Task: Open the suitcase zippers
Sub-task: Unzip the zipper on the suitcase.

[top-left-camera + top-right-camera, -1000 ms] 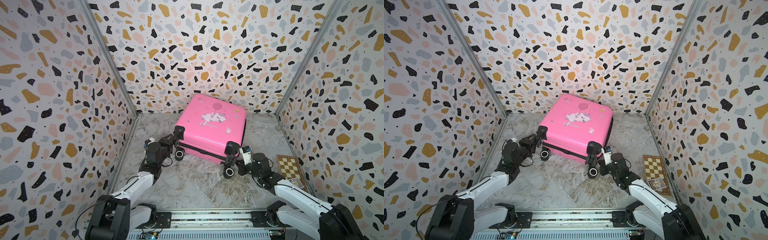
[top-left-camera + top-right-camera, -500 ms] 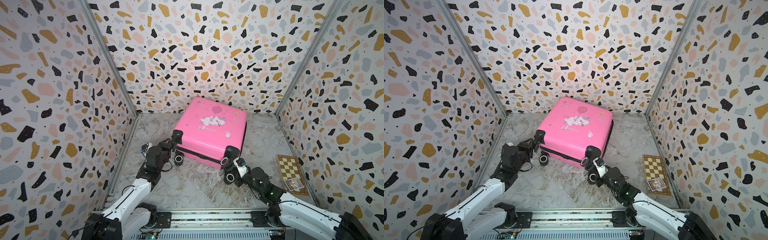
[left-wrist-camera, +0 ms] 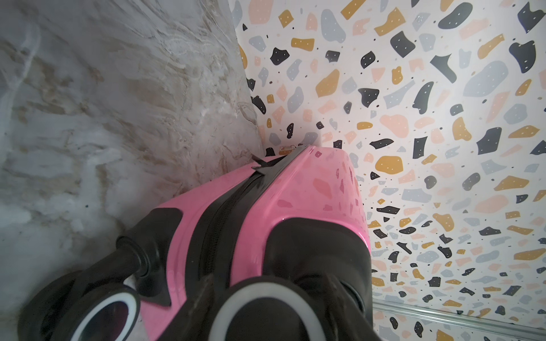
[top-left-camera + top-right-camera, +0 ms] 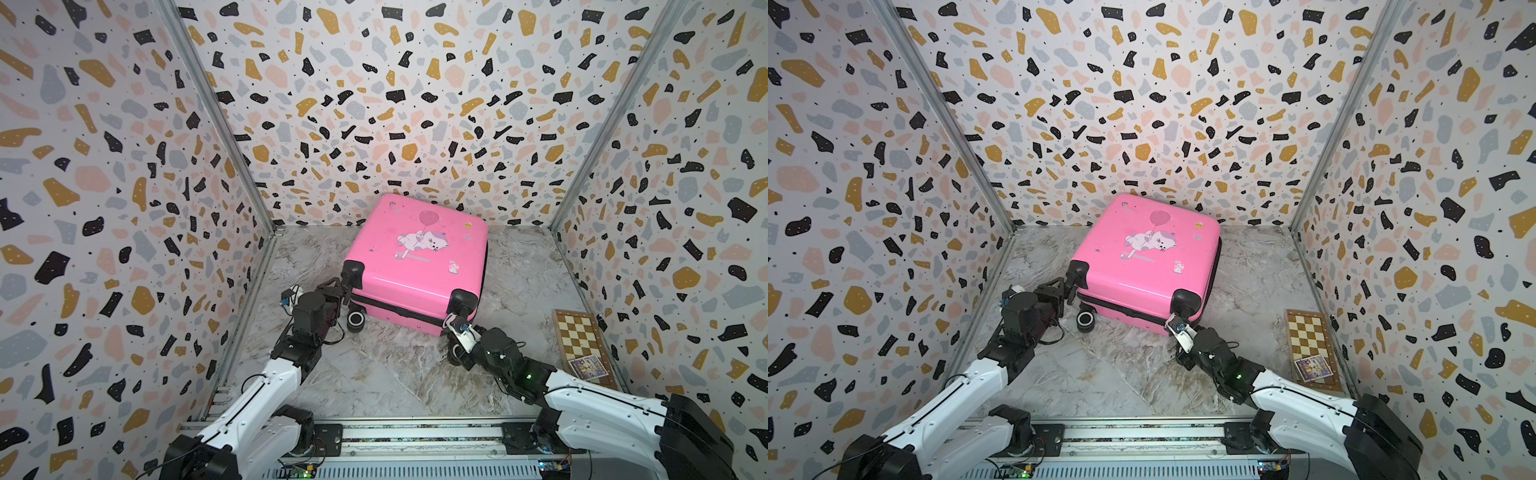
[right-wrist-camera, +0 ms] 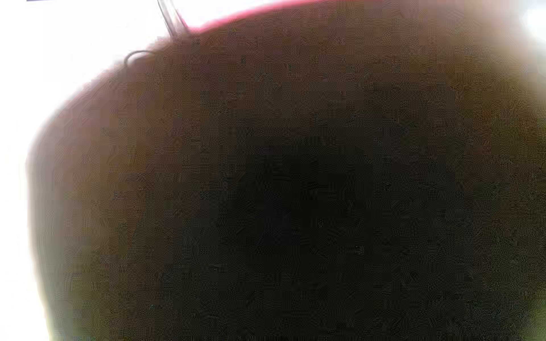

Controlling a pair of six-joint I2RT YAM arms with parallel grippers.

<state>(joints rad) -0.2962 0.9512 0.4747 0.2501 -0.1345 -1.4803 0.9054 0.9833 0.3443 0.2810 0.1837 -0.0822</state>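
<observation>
Suitcase (image 4: pixel 415 257) lies near the back wall (image 4: pixel 395 104), barely shifted; our left gripper (image 4: pixel 337 287) clasps its corner wheel (image 3: pixel 260 313), while our closed right gripper (image 4: pixel 451 326) is at the near right corner wheel, the zippers (image 4: pixel 399 309) still unopened.

Terrazzo-patterned walls (image 4: pixel 374 83) in black, ochre, grey and peach close the left, far and right sides, joined by metal corner posts (image 4: pixel 222 124); grey-beige marbled floor (image 4: pixel 395 374), evenly lit.
</observation>
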